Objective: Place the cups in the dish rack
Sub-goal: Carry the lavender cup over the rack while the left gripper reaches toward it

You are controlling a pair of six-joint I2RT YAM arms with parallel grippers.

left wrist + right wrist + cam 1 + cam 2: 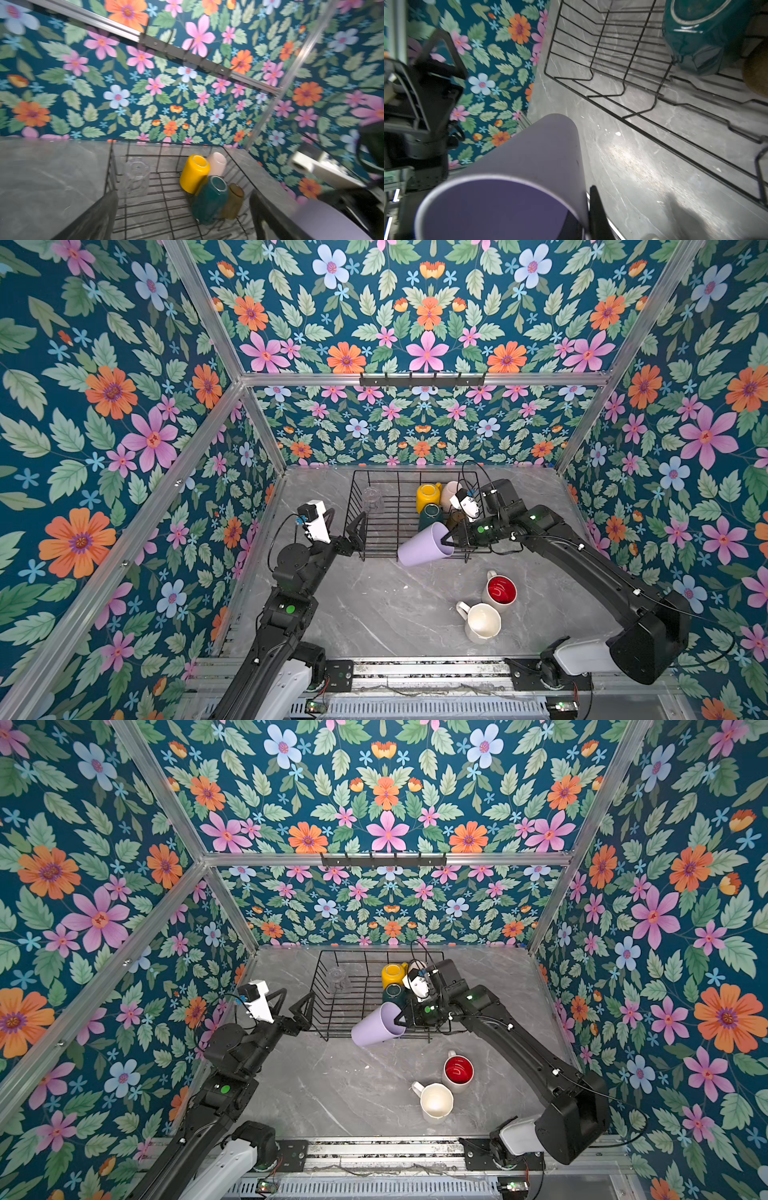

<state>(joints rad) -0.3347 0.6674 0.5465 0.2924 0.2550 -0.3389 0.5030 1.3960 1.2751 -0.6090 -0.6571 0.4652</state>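
Lilac tumbler (422,545) pinched at rim by clamped right gripper (449,540), tilted at near edge of dish rack (386,471), mid-loading, needing next a handover to the left gripper, inversion, release; left gripper (347,526) spread empty beside rack.

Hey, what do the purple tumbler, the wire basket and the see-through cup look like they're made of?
Lilac tumbler: likely plastic, matte; even colour, no glare, thin rim.
Dish rack: probably metal wire with a black coating; thin, rigid, bent rods.
Clear glass: glass or clear plastic, glossy; see-through, with a moulded pattern.
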